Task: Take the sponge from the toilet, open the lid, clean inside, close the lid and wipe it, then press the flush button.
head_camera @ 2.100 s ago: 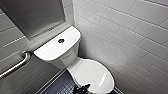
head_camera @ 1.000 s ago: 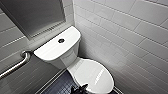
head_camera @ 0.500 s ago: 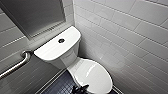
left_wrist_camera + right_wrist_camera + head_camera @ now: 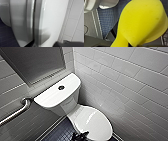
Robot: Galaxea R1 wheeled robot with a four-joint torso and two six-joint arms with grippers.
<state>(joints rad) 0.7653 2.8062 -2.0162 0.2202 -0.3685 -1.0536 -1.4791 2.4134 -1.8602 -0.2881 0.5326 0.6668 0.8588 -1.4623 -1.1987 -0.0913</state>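
Observation:
The white toilet (image 4: 71,105) stands in a tiled corner with its oval lid (image 4: 96,122) down. The round dark flush button (image 4: 61,87) sits in the middle of the flat tank top. My left gripper (image 4: 80,135) is a dark shape at the lid's near edge, with its fingers spread open. In the left wrist view the lid's rim (image 4: 52,18) runs close by, above the seam with the bowl (image 4: 17,25). The bright yellow sponge (image 4: 141,23) bulges large in the right wrist view, pinched at its narrow end by my shut right gripper (image 4: 130,44).
A metal grab bar (image 4: 15,113) is fixed to the wall left of the tank. White wall tiles (image 4: 125,84) close in on the toilet's right side. Dark blue mosaic floor (image 4: 58,133) lies left of the bowl. A grey panel (image 4: 35,62) hangs above the tank.

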